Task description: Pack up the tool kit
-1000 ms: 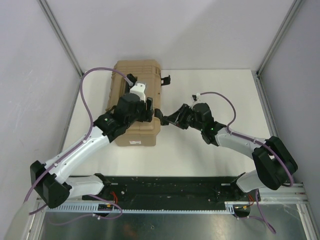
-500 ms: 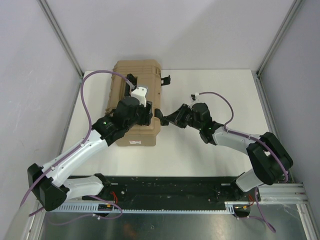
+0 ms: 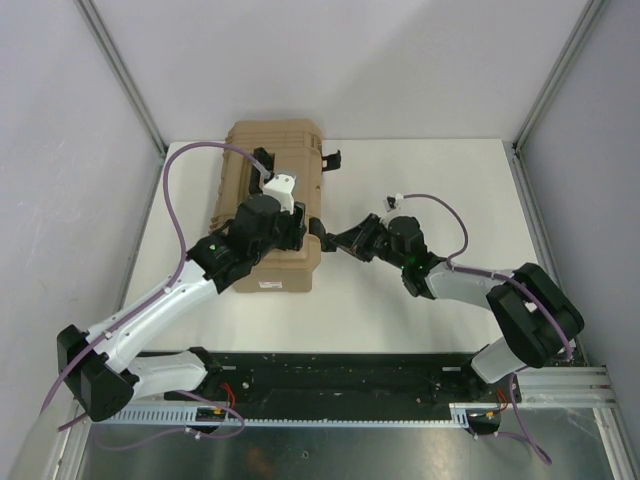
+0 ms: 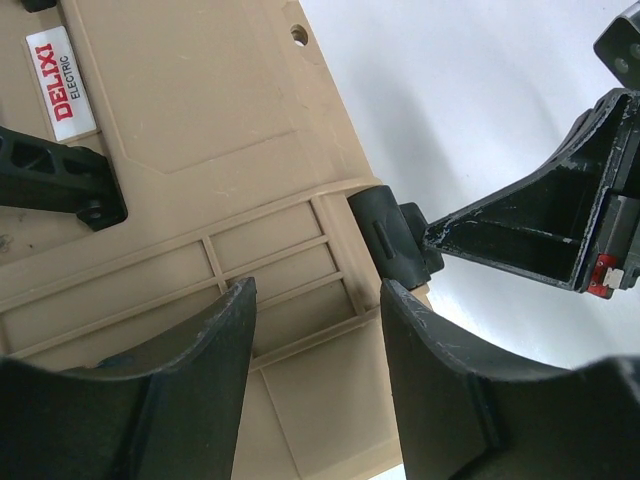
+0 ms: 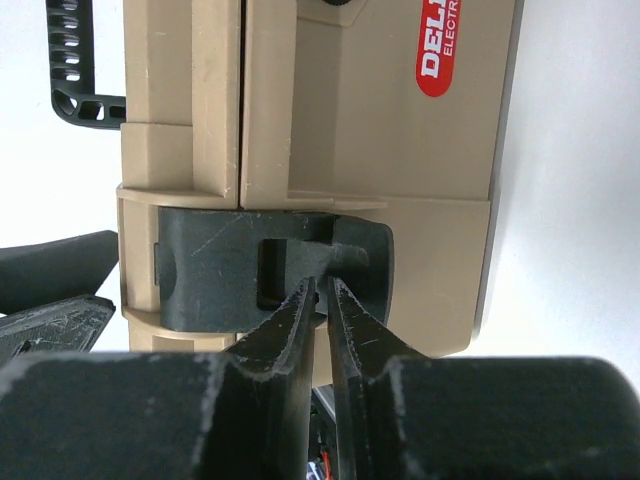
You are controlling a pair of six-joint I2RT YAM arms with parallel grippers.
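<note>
The bench is the widest thing here, and the tool kit lies flat on its left rear part, lid up, with the latch side facing right. The two halves meet along a seam with no visible gap in the right wrist view, so packing looks done and the step in hand is, I judge, fastening the case shut.

The left hand hangs over the ribbed lid near the latch edge. Its fingers stand well apart and hold nothing. Whether they press on the lid I cannot tell from this angle.

The right hand reaches in from the right at the level of the kit's side. Its fingers are drawn together to a narrow slit, and their tips sit on the black latch at its cut-out. They seem to nip the thin lip there, though the view is too tight to be sure the lip lies between them and not just ahead of them.

The next move probably calls for swinging that latch over the seam until it seats. The left hand would bear down on the lid so the kit does not slide across the bench.
</note>
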